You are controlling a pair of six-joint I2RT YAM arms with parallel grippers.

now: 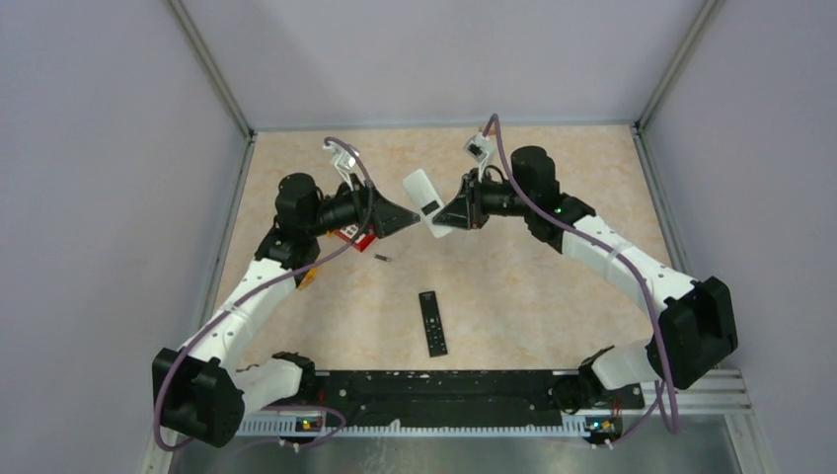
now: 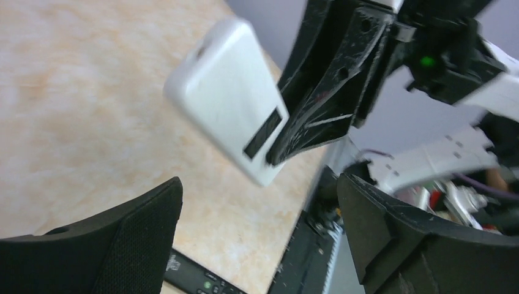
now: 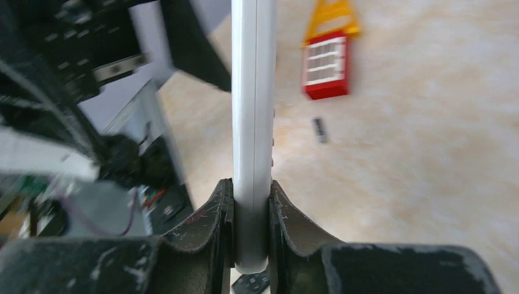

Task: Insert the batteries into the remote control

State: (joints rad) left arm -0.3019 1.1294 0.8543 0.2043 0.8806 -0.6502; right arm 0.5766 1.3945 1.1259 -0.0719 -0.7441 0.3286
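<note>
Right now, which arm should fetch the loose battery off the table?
Left. The left gripper is open and empty, and the battery lies on its side of the table, by the red pack. The right gripper is shut on the white remote, holding it up.
</note>
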